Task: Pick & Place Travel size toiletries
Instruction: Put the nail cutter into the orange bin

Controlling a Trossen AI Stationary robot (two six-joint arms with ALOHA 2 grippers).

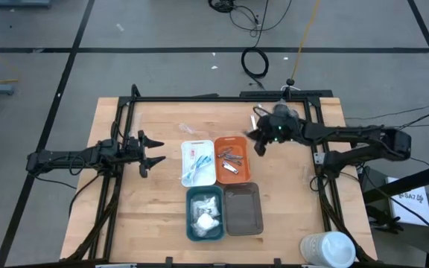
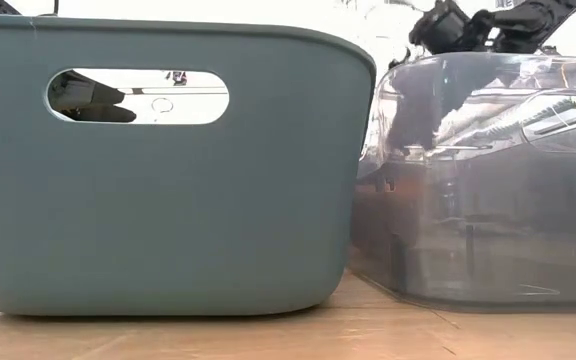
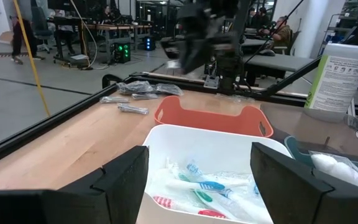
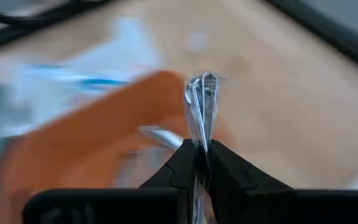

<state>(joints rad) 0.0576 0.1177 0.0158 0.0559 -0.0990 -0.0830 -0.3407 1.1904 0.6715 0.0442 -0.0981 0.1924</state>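
Observation:
My right gripper (image 1: 259,143) hangs over the far right corner of the orange tray (image 1: 242,177), shut on a slim clear-wrapped silver piece (image 4: 202,99). Several silver pieces (image 1: 229,155) lie in that tray. The white tray (image 1: 208,179) holds wrapped pink and blue sticks (image 3: 207,190). White sachets (image 1: 205,216) lie in the teal tray (image 1: 191,223). The grey tray (image 1: 243,212) stands beside the teal one. My left gripper (image 1: 153,152) stands open, level, left of the white tray, touching nothing. My right gripper pinches the wrapped silver piece between its two fingertips (image 4: 185,158). The piece's free end (image 4: 204,84) sticks out past the fingertips, along the line of the fingers. The fingers slant down from the table's right side, and the piece is lifted clear above the orange tray.
A few clear-wrapped pieces (image 3: 143,88) lie loose on the wood beyond the white tray, near the far edge. A big white tub stands at the near right corner. A black frame (image 1: 222,97) borders the table. The low view is filled by the teal (image 2: 158,200) and grey (image 2: 488,190) trays.

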